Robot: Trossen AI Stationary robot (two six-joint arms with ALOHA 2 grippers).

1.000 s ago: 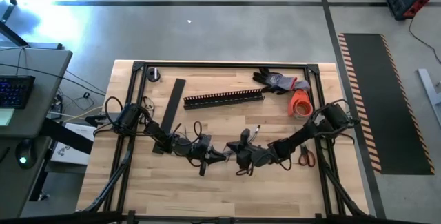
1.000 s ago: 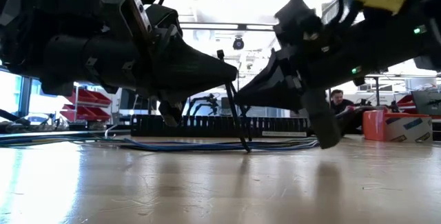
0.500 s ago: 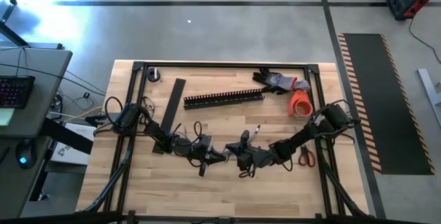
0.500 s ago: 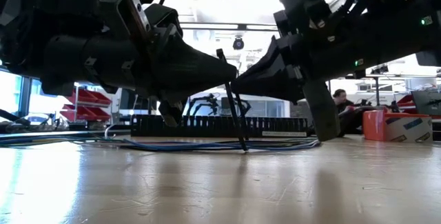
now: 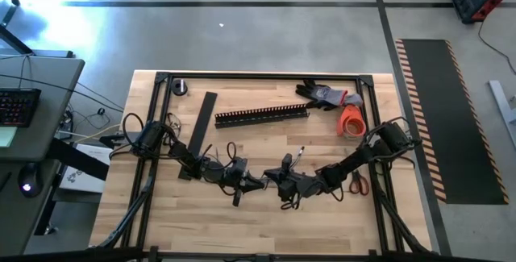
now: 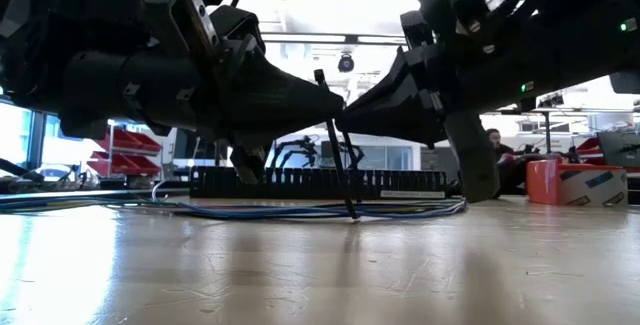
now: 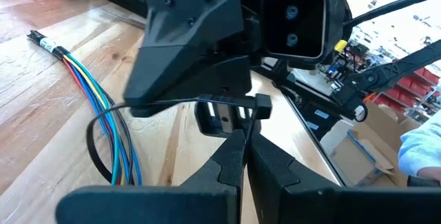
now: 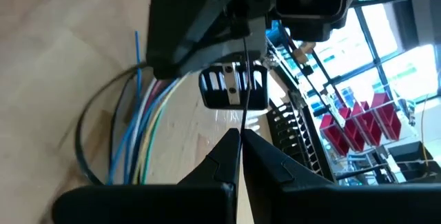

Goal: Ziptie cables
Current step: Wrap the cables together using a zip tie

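The cables (image 5: 297,156) are thin coloured wires lying flat on the wooden table (image 5: 242,226), also seen in the low view (image 6: 300,211), the left wrist view (image 7: 103,107) and the right wrist view (image 8: 155,117). The ziptie (image 6: 346,180) is a hair-thin dark strip. It loops around the wires (image 7: 93,138) and stands nearly upright in the low view. My left gripper (image 5: 260,183) and right gripper (image 5: 272,183) meet tip to tip just above the table, both shut on the ziptie. My left gripper (image 7: 244,133) pinches the ziptie between its two fingertips just beside the square head (image 7: 262,102), coming level from the table's left. The loop hangs down from there around the wires. My right gripper (image 8: 239,133) pinches the ziptie's thin free strand (image 8: 244,79) at its fingertips, coming from the table's right and slanting slightly down. The strand runs straight from the fingertips toward the left gripper.
A black slotted channel (image 5: 262,116), a flat black strip (image 5: 201,123), gloves (image 5: 326,95), an orange roll (image 5: 351,121) and scissors (image 5: 359,183) lie around the work spot. A person (image 6: 492,150) sits beyond the table in the low view.
My right gripper has risen a little and drawn in until its tip meets the left gripper's tip. The ziptie, bowed a second ago, now stands straighter, its lower end shifted slightly on the table. The left gripper has kept still.
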